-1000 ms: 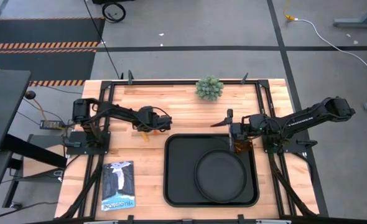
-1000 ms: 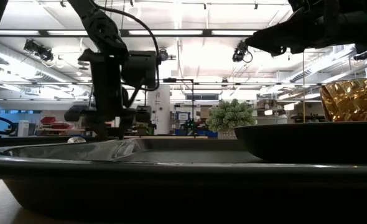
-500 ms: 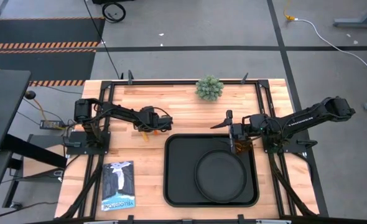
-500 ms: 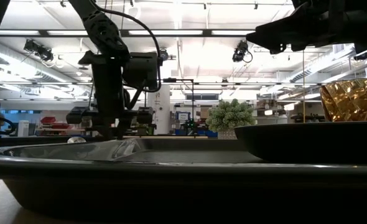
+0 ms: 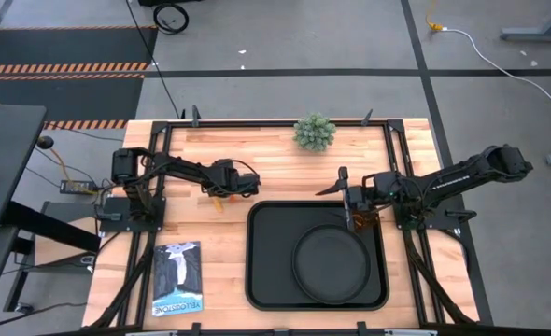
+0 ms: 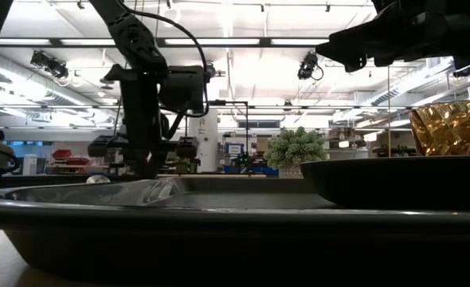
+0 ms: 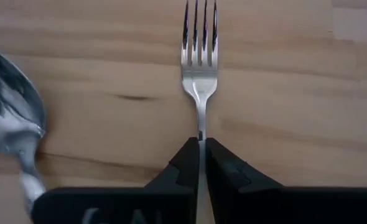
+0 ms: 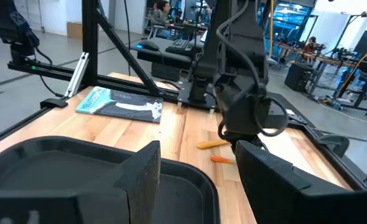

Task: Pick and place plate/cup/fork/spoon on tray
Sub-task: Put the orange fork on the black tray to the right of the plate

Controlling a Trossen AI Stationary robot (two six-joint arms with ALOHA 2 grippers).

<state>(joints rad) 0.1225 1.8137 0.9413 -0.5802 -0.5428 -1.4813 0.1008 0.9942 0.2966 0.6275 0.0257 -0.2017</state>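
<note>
The left gripper (image 7: pixel 201 163) is clenched on the fork (image 7: pixel 199 59) at its neck; the handle is hidden beneath the fingers. The fork is laid on the table (image 5: pixel 257 159) left of the tray (image 5: pixel 266 280), with the spoon (image 7: pixel 12 127) beside it, partly cut off. The right gripper (image 8: pixel 196 180) is held released above the tray's far edge, near the cup (image 6: pixel 452 127). The plate (image 5: pixel 332 264) is seated in the tray.

The left claw (image 7: pixel 202 163) points down at a slant at the desk (image 5: pixel 257 159), fingers pinched together. The right claw (image 8: pixel 199 180) hangs raised, fingers spread apart.
</note>
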